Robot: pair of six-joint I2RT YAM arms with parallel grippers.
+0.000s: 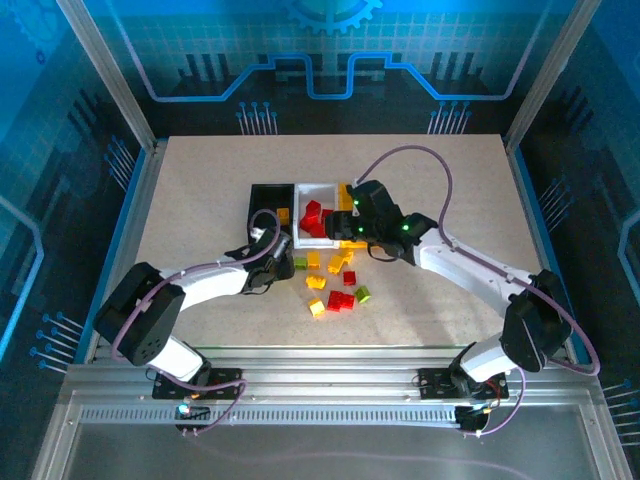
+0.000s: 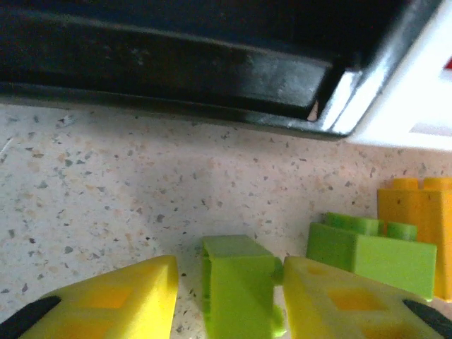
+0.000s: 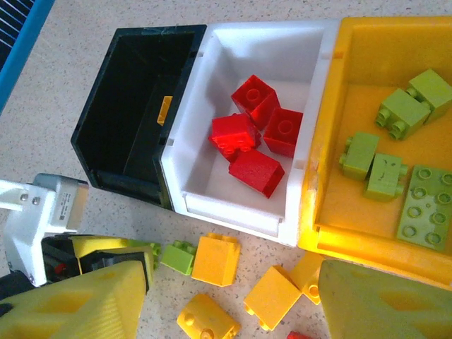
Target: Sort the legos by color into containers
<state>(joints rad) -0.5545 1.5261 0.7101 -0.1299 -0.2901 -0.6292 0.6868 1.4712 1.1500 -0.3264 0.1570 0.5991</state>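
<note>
- left gripper (image 2: 229, 272) sits low over the table (image 2: 106, 198), at 6 o'clock of the black bin (image 2: 176, 63); its yellow fingers (image 2: 120, 296) straddle a green brick (image 2: 236, 296), the 3 o'clock finger touching it, a narrow gap at the 9 o'clock one (so not clamped)
- that green brick lies on the table; its long axis seems to run 12 to 6, far end pointing at the black bin's wall
- at its 3 o'clock lies a second green brick (image 2: 371, 254), studs toward the bins, long axis 9 to 3; a yellow-orange brick (image 2: 417, 226) stands just beside it, further toward 3 o'clock
- right gripper (image 3: 232, 279) hangs above the bins, fingers wide apart, nothing between them
- bins stand in a touching row: black, then the white bin (image 3: 233, 208) at its 3 o'clock, then the yellow bin (image 3: 321, 176)
- four red bricks (image 3: 254, 134) lie in the white bin; green bricks (image 3: 385, 152) lie in the yellow one
- the loose bricks, red, yellow-orange and green, are scattered at 6 o'clock of the white bin
</note>
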